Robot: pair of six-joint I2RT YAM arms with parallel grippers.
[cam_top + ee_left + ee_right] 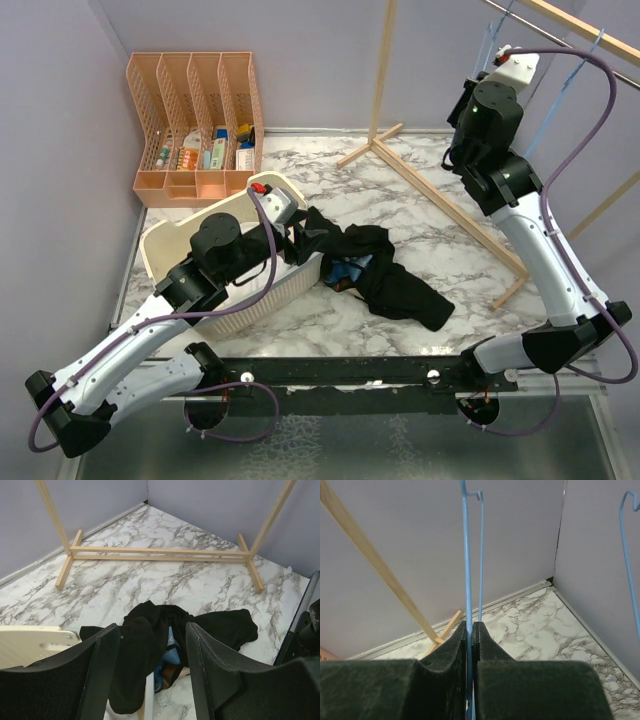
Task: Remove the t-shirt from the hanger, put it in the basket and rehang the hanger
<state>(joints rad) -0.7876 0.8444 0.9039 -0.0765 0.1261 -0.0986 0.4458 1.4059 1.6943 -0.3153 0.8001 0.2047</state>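
The black t-shirt (390, 282) lies crumpled on the marble table, one end draped over the rim of the cream basket (170, 250). My left gripper (293, 232) is open and empty just above that draped end; in the left wrist view the t-shirt (145, 645) shows between and below my fingers, with the gripper (152, 626) not closed on it. My right gripper (503, 55) is raised high by the rack rail and shut on the thin blue wire hanger (465, 555), which runs up out of the closed gripper (471, 625). The hanger is bare.
A wooden clothes rack (440, 195) stands at the back right, its base on the table (160, 552). A second blue hanger (627, 555) hangs to the right. A peach desk organizer (195, 120) stands at the back left. A blue patch (172, 647) shows under the shirt.
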